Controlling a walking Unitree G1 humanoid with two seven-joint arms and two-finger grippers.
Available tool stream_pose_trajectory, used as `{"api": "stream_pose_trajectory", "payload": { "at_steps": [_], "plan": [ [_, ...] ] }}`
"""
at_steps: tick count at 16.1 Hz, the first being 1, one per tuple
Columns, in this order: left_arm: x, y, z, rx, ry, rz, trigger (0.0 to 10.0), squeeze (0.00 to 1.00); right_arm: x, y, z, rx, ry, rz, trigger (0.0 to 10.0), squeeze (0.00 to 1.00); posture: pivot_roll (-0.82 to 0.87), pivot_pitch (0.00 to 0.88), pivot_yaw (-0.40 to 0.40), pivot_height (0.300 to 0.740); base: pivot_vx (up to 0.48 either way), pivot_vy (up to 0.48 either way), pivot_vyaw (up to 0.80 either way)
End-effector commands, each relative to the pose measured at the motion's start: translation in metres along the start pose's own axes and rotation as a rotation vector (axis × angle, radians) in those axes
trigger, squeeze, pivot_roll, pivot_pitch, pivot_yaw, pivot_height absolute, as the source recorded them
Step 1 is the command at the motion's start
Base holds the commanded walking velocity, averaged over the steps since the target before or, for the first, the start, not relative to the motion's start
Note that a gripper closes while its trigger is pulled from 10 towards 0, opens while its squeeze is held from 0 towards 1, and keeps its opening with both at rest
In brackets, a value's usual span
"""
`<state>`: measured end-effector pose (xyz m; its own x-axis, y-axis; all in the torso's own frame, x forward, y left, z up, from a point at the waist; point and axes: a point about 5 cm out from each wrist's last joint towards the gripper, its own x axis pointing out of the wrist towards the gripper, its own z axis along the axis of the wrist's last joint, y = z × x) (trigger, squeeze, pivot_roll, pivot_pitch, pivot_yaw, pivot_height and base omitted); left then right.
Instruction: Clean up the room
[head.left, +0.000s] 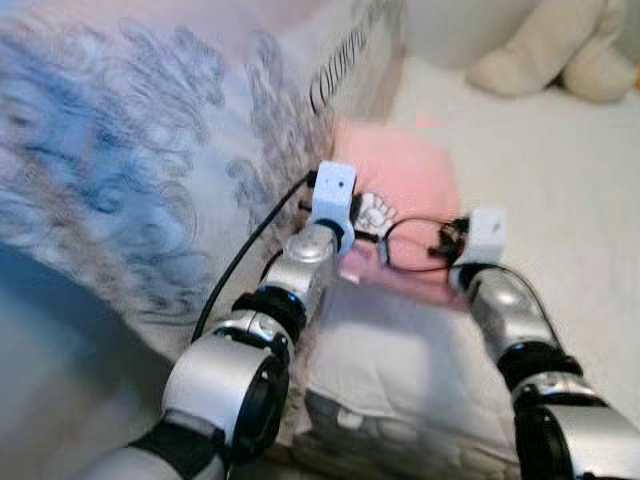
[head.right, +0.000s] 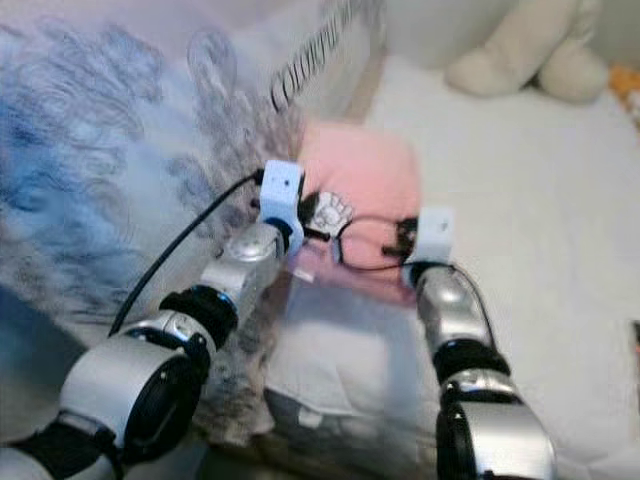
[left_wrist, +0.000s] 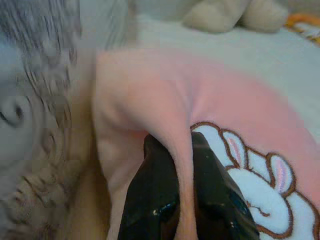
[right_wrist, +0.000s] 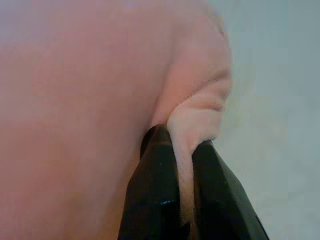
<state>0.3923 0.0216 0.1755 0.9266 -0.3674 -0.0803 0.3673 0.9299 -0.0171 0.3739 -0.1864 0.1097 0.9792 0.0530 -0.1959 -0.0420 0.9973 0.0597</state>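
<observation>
A pink fleece cloth (head.left: 400, 175) with a white rabbit patch (left_wrist: 255, 185) hangs between my grippers above the white bed. My left gripper (left_wrist: 181, 165) is shut on a fold of its near edge, close to the rabbit patch. My right gripper (right_wrist: 185, 155) is shut on another fold of the same pink cloth (right_wrist: 90, 100), at its right side. In the eye views both wrists, left (head.left: 335, 195) and right (head.left: 485, 232), sit at the cloth's near edge, side by side.
A blue and grey patterned fabric hangs upright on the left, against the cloth. A cream plush toy (head.left: 555, 45) lies at the far right of the white sheet (head.left: 560, 190). The near end of the white mattress (head.left: 400, 370) lies under my forearms.
</observation>
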Motion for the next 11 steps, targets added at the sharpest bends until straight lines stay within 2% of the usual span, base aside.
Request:
{"api": "stream_pose_trajectory", "payload": {
  "at_steps": [1,2,4,5,7,8,9,10,11],
  "plan": [
    [-0.008,0.008,-0.029,0.002,0.083,0.052,10.0,0.0,0.0,0.015,-0.014,-0.027,0.052,0.037,10.0,0.0,0.04,0.286,0.011,0.74,0.0,0.0,0.0],
    [-0.013,0.017,-0.044,-0.023,0.129,0.085,10.0,0.0,0.0,0.025,-0.023,-0.037,0.087,0.06,10.0,0.0,0.04,0.302,0.005,0.74,0.0,0.0,0.0],
    [-0.018,0.025,-0.056,-0.004,0.155,0.112,10.0,0.0,-0.001,0.039,-0.033,-0.035,0.126,0.089,10.0,0.0,0.05,0.312,-0.005,0.74,0.0,0.0,0.0],
    [-0.018,0.026,-0.054,-0.013,0.143,0.116,10.0,0.0,-0.001,0.042,-0.035,-0.035,0.127,0.098,10.0,0.0,0.06,0.31,-0.011,0.74,0.0,0.0,0.0],
    [-0.016,0.029,-0.044,0.044,0.096,0.124,10.0,0.0,-0.002,0.042,-0.037,0.012,0.13,0.092,10.0,0.0,0.07,0.31,-0.019,0.74,0.0,0.0,0.0],
    [-0.014,0.032,-0.035,0.11,0.061,0.117,10.0,1.0,-0.002,0.043,-0.038,0.075,0.13,0.074,10.0,1.0,0.07,0.31,-0.018,0.74,0.0,0.0,0.0],
    [-0.013,0.034,-0.03,0.14,0.041,0.11,10.0,1.0,-0.001,0.044,-0.037,0.112,0.129,0.063,10.0,1.0,0.07,0.31,-0.018,0.74,0.0,0.0,0.0],
    [-0.01,0.035,-0.015,0.204,-0.012,0.089,10.0,1.0,-0.001,0.046,-0.039,0.198,0.14,0.052,10.0,1.0,0.07,0.307,-0.018,0.74,0.0,0.0,0.0],
    [-0.006,0.031,0.003,0.292,-0.063,0.041,10.0,1.0,-0.003,0.049,-0.045,0.227,0.158,0.048,10.0,1.0,0.07,0.305,-0.015,0.74,0.0,0.0,0.0]
  ]
}}
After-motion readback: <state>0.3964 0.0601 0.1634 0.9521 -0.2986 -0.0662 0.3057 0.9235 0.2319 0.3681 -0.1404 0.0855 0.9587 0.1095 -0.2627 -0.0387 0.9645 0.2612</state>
